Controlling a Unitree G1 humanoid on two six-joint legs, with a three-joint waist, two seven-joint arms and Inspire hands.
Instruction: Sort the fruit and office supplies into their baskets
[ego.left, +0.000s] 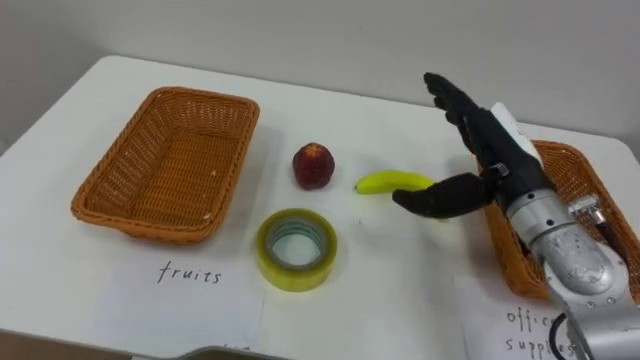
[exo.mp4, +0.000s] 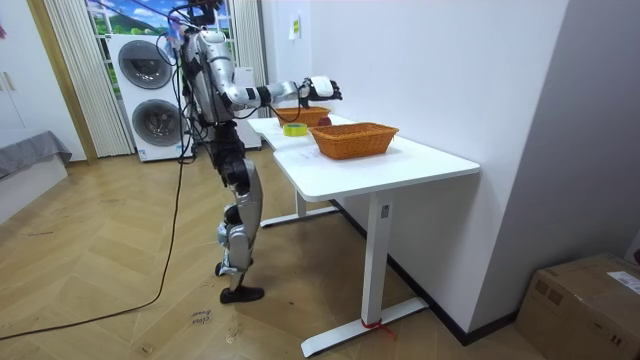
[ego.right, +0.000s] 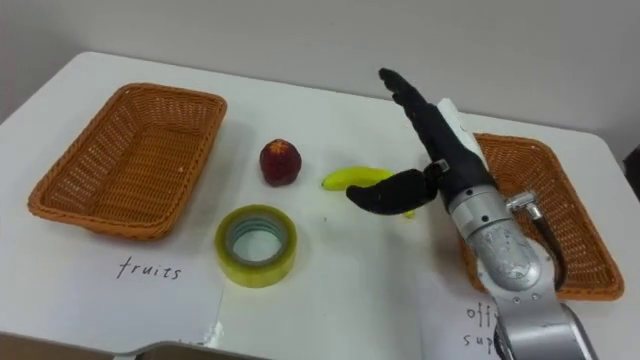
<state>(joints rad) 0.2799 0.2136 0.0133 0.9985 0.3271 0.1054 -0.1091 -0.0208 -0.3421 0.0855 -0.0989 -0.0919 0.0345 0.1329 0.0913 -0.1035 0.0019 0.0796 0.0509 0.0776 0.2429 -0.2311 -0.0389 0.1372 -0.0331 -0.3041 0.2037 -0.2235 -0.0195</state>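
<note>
Nothing sorted yet: fruit basket and office basket look empty, apple, banana, tape roll loose on tabletop, I've got right hand by banana, fingers spread open.

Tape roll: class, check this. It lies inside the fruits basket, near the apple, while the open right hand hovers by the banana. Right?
No. The left eye view shows the tape roll on the table, outside the fruits basket, near the apple, while the open right hand hovers by the banana.
</note>
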